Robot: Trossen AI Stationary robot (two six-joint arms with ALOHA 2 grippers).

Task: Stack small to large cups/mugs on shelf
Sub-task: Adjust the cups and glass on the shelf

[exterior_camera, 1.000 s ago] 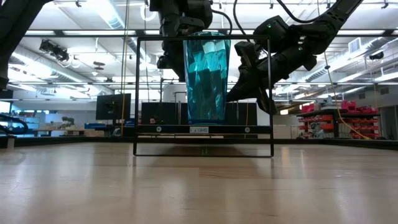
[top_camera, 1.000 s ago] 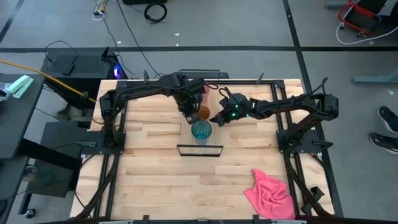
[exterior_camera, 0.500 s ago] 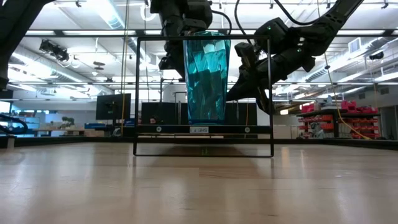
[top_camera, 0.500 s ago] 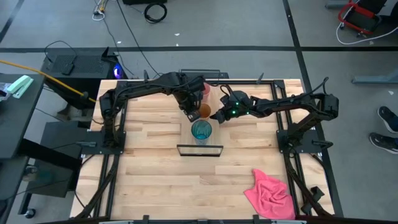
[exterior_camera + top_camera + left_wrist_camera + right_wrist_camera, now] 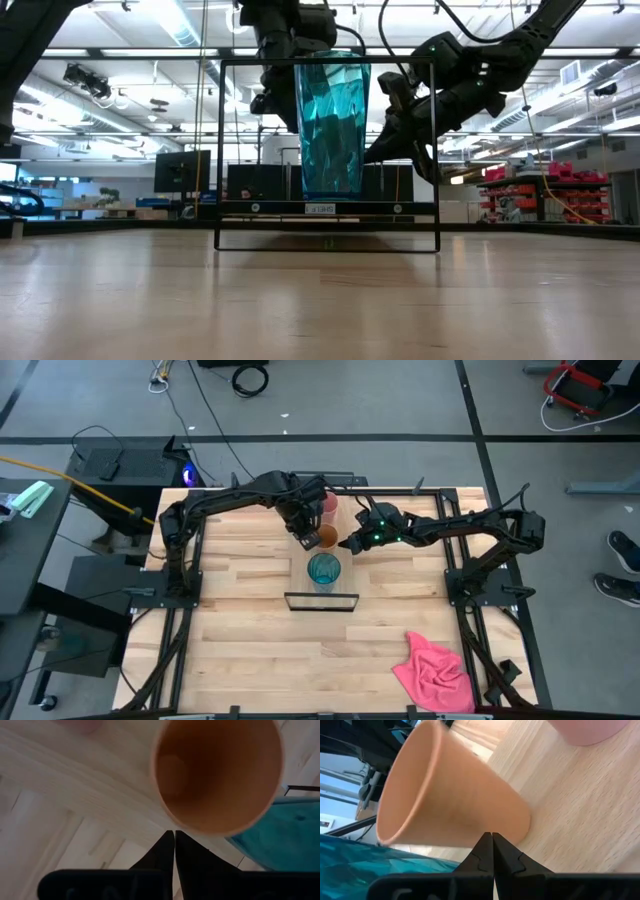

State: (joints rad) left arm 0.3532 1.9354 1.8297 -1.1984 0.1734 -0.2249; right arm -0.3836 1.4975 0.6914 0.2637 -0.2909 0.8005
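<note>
The orange-tan cup (image 5: 326,537) stands on the light-wood shelf plank (image 5: 322,592), between the pink cup (image 5: 328,505) farther back and the teal cup (image 5: 323,570) nearer the black end frame (image 5: 322,601). My left gripper (image 5: 174,837) is shut, its tips at the orange cup's rim on the cup's left side. My right gripper (image 5: 492,840) is shut, its tips at the orange cup's side wall from the right. The low view shows the teal cup (image 5: 332,125) inside the frame, with both arms behind it. My left gripper's shut fingertips (image 5: 167,840) lie against the outside of the orange cup's rim (image 5: 200,831), coming from above and the table's left. No wall lies between the fingers. Whether they press on it I cannot tell. My right gripper's shut fingertips (image 5: 485,842) meet the orange cup's side wall (image 5: 470,827) about midway up, coming slanting from the table's right. The cup's base (image 5: 526,822) rests on the plank.
A pink cloth (image 5: 435,672) lies crumpled at the table's near right corner. The slatted tabletop (image 5: 240,650) extends wide in front of the shelf frame. Black rails border the table's left and right edges.
Both grippers have shifted a little toward the table's far edge, staying shut beside the orange cup. The teal and pink cups have kept still.
</note>
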